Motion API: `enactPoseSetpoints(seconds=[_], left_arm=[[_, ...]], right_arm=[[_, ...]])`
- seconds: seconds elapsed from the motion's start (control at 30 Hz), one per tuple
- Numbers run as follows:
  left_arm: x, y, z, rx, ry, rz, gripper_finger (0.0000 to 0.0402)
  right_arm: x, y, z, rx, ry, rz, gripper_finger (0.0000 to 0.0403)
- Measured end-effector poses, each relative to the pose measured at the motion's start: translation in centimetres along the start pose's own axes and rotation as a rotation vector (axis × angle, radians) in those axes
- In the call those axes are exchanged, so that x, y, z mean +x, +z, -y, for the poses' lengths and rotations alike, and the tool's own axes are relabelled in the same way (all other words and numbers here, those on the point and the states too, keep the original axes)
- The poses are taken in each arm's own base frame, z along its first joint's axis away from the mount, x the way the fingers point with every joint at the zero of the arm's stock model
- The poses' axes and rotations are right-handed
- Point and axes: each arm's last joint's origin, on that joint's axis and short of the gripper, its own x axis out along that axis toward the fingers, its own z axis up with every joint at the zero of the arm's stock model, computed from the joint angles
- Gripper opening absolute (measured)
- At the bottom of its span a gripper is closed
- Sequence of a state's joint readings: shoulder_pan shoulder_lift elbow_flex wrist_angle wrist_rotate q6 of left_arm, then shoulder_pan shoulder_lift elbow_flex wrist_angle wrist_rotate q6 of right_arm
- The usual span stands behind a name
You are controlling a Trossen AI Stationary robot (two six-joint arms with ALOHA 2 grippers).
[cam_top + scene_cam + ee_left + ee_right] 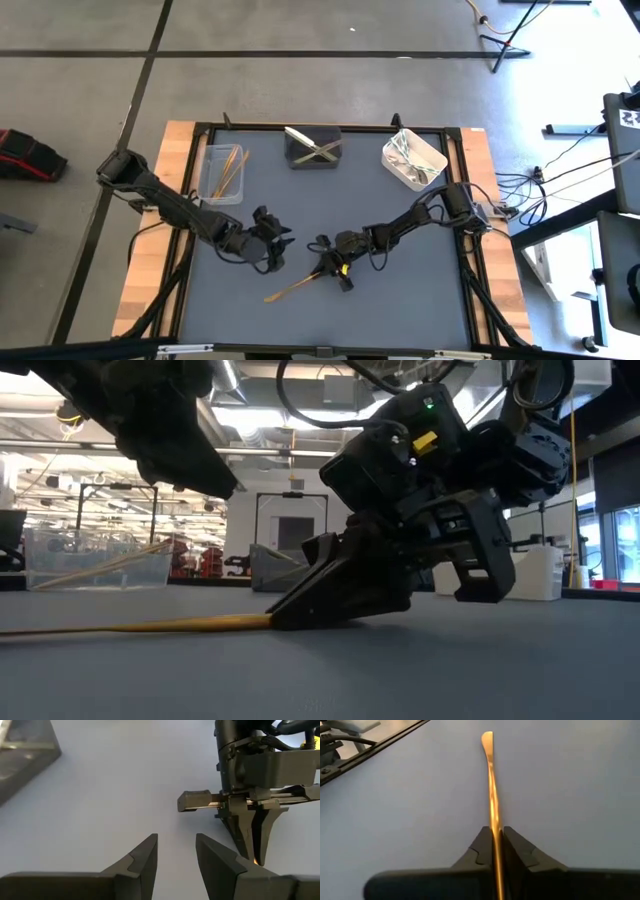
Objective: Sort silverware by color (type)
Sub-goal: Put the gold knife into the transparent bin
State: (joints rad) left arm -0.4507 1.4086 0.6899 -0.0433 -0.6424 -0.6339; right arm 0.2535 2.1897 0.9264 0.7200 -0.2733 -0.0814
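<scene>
One copper-gold utensil (293,289) lies on the grey mat, its flat, widened end (487,739) pointing away from my right gripper (330,268), which is shut on it near the table's middle. In the low view the utensil (140,626) lies flat along the mat. My left gripper (275,243) hovers open just left of the right one, touching nothing. More copper-gold pieces lean in the clear tub (222,172), pale silver-green ones lie in the dark grey tub (313,148), and shiny silver ones sit in the white tub (413,160). My right gripper pinches the copper-gold utensil's shaft (494,827) between its two fingers (481,847), which lie along it, not across. The fingers come slanting down from the table's right side. The utensil lies on the mat, its free end stretched out toward the near left.
The three tubs stand in a row along the table's far edge. Wooden strips (148,250) flank the mat on both sides. Open mat spreads across the near half of the table.
</scene>
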Motion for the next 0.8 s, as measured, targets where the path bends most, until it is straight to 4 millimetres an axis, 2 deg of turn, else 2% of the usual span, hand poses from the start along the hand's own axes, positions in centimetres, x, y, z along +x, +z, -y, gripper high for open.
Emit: enactPoseSetpoints(seconds=[0.3,0.57,0.73,0.8], left_arm=[[-1.5,-0.9,1.3,0.101,0.040,0.080,0.0128],[-3.7,-2.7,3.3,0.182,-0.091,0.053,0.0128],[-4.1,-3.0,3.9,0.039,-0.176,0.001,0.0128],[-4.1,-3.1,4.0,0.080,-0.220,-0.039,0.0128]], right_arm=[[-1.8,2.0,-0.2,-0.016,0.001,-0.049,0.0009],[-4.1,3.2,-0.6,-0.036,0.011,-0.177,0.0005],[-6.2,4.3,0.3,-0.063,-0.019,-0.221,0.0007],[-7.5,4.8,1.2,-0.059,-0.033,-0.244,0.0005]])
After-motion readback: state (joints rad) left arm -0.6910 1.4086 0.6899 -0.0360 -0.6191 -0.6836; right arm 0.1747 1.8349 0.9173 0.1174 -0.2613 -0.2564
